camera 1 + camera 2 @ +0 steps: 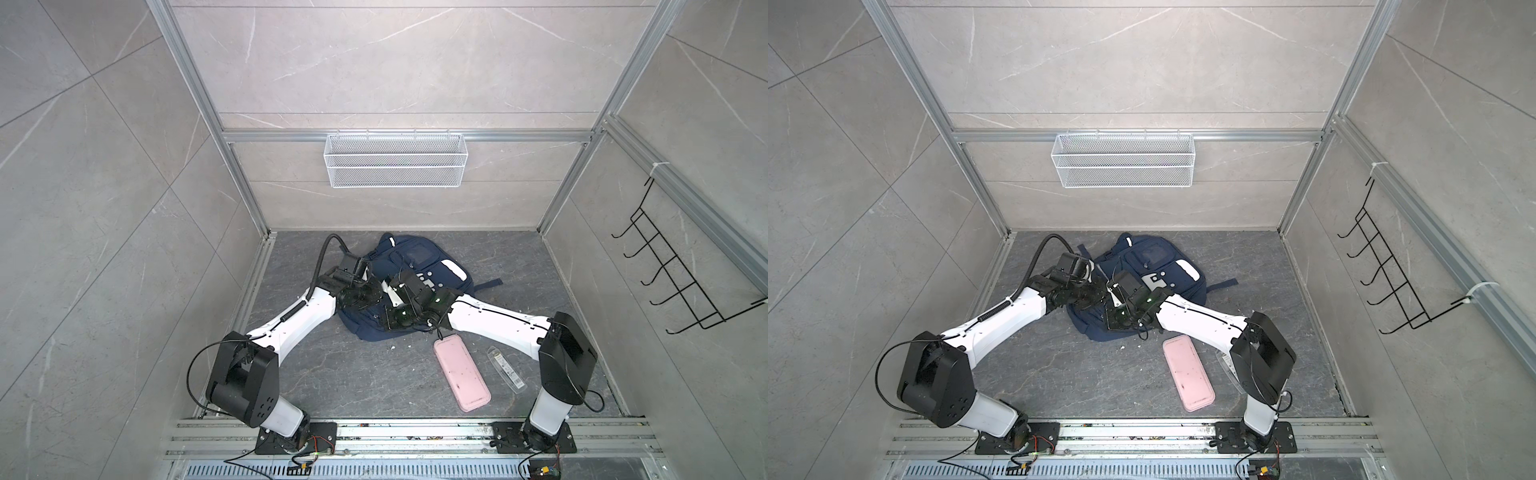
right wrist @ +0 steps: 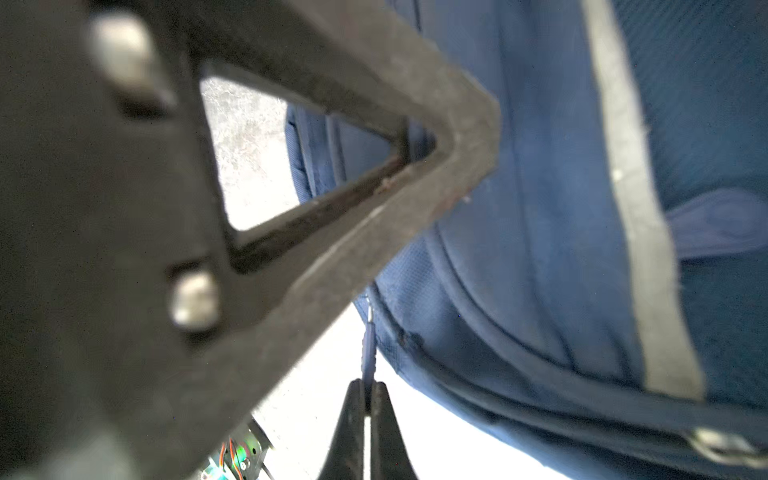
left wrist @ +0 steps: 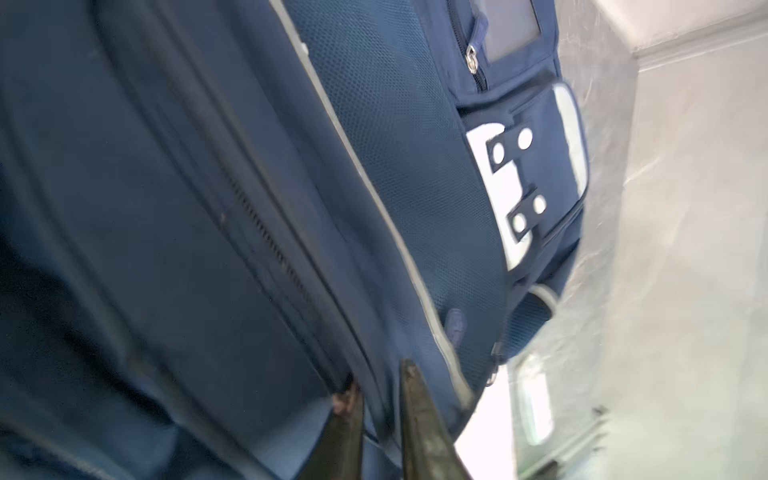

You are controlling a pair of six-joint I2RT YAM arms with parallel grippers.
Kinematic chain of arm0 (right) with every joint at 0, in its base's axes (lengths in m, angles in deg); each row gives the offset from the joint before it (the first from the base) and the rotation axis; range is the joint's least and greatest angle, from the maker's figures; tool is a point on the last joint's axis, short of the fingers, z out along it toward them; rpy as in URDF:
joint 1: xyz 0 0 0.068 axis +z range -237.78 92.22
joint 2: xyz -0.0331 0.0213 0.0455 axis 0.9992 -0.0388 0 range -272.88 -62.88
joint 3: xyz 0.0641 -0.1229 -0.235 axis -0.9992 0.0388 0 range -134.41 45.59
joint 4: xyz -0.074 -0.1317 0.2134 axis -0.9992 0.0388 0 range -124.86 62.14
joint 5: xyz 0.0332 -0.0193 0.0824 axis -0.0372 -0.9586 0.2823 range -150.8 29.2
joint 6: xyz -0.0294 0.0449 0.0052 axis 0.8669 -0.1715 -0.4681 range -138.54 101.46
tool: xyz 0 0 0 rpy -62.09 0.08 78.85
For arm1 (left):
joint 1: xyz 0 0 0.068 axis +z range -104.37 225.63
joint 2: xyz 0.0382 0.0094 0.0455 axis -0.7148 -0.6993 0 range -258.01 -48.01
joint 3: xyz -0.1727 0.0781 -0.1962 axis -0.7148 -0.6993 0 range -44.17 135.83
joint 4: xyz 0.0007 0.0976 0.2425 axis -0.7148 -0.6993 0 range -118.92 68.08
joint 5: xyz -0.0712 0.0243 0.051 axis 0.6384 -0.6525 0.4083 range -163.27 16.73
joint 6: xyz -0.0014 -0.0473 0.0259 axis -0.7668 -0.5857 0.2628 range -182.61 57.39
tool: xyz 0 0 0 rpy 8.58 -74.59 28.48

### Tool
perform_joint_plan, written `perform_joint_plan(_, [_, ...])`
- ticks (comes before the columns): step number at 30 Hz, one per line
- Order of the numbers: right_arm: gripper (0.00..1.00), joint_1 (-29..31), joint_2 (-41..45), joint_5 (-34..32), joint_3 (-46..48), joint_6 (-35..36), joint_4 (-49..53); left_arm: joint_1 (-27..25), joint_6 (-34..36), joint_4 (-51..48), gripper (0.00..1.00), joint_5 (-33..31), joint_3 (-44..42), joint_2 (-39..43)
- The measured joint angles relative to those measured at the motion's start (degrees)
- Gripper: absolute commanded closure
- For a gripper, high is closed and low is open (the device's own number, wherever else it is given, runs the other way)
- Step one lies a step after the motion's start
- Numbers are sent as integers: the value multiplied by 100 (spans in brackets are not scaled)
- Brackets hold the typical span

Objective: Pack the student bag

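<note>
1. Two arms meet over the student bag [image 1: 419, 259], which lies flat on the dark floor right beneath both grippers. Its pockets and white patches face up in both top views [image 1: 1152, 259].
2. One pink case [image 1: 461, 374] lies on the floor behind the right gripper, toward that arm's base. It is near the bag's edge but clear of it.
3. From where the left wrist looks, the left gripper [image 3: 380, 376] is down at the bag's side seam. Its jaws stand a little apart with navy fabric showing in the gap, so it looks released rather than clenched.
4. Its neighbour, the right gripper [image 2: 368, 384], is pinched tight, and the left gripper's black finger [image 2: 374, 199] crosses close in front of it.
5. One slim clear packet [image 1: 505, 368] lies just beside the pink case, on the side farther from the right gripper.
6. Smallest is the zip pull [image 2: 368, 353], a thin blue tab hanging from the bag's rim. Its free end is caught between the right gripper's closed tips.
</note>
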Motion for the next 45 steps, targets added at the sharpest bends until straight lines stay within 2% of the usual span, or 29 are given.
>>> perform_joint_plan(13, [100, -11, 1038, -26, 894, 24, 52, 1056, 603, -391, 60, -103, 243, 7])
perform_joint_plan(21, [100, -17, 1443, -153, 1104, 42, 291, 1064, 754, -369, 60, 39, 341, -621])
perform_joint_plan(34, [100, -28, 1572, -177, 1106, 52, 385, 1067, 728, 76, 63, 199, 374, -1097])
perform_joint_plan(35, [96, -28, 1567, -177, 1104, 66, 415, 1067, 726, 98, 63, 201, 374, -1104])
perform_joint_plan(40, [58, 7, 1244, -195, 1069, 133, 525, 1067, 713, 227, 63, 208, 345, -1104])
perform_joint_plan(42, [52, 74, 1012, -258, 1014, 181, 590, 1067, 686, 286, 64, 214, 297, -1104])
perform_joint_plan(45, [50, 186, 739, -372, 879, 234, 723, 1067, 660, 369, 64, 219, 170, -1104])
